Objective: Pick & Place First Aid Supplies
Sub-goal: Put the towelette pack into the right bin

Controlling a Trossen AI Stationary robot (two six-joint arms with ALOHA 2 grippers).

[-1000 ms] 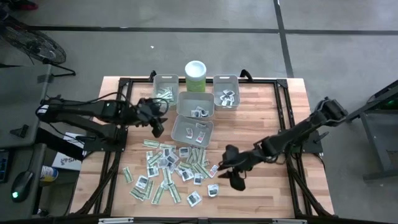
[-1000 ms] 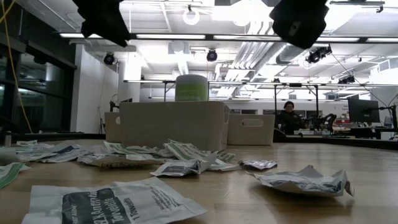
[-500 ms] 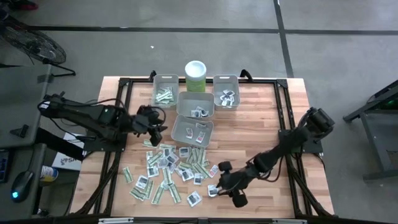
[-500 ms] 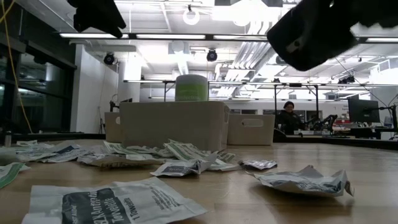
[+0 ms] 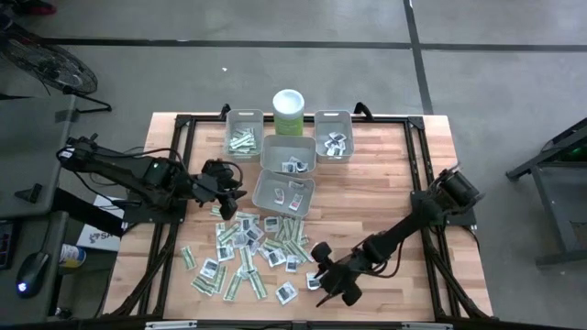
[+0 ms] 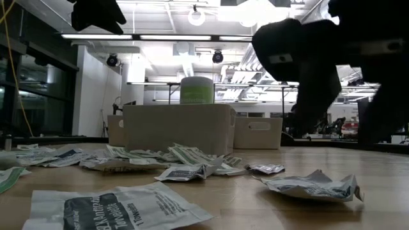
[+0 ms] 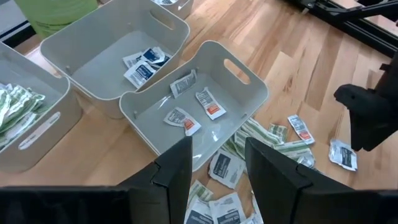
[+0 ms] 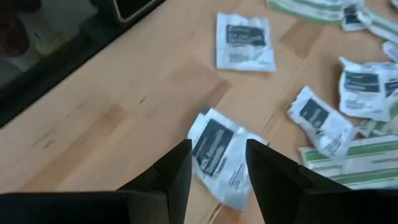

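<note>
The first aid supplies [image 5: 249, 249] lie scattered on the wooden table: narrow green-white strips and white squares with dark print. My right gripper [image 8: 217, 177] hangs open low over the pile's near right edge [image 5: 323, 275]. One white dark-printed packet [image 8: 217, 155] lies flat on the wood below the gap between its fingers, and I see no touch. My left gripper [image 7: 217, 168] is open with nothing between its fingers. It hovers at the left of the nearest grey bin [image 5: 282, 192], above the pile's far left part [image 5: 229, 197].
Four grey bins stand at the table's far middle: one with green strips [image 5: 244, 136], two with white squares [image 5: 289, 154] [image 5: 333, 136], and the nearest with a few packets [image 7: 193, 112]. A pale green canister [image 5: 288, 112] stands behind them. Bare wood lies at the right [image 5: 394, 174].
My right gripper has sunk toward the table and gone toward its near edge and a little left, rolling about its own axis, and now hangs low over a white packet. My left gripper has shifted a little toward the near edge beside the nearest bin. Both stay open.
</note>
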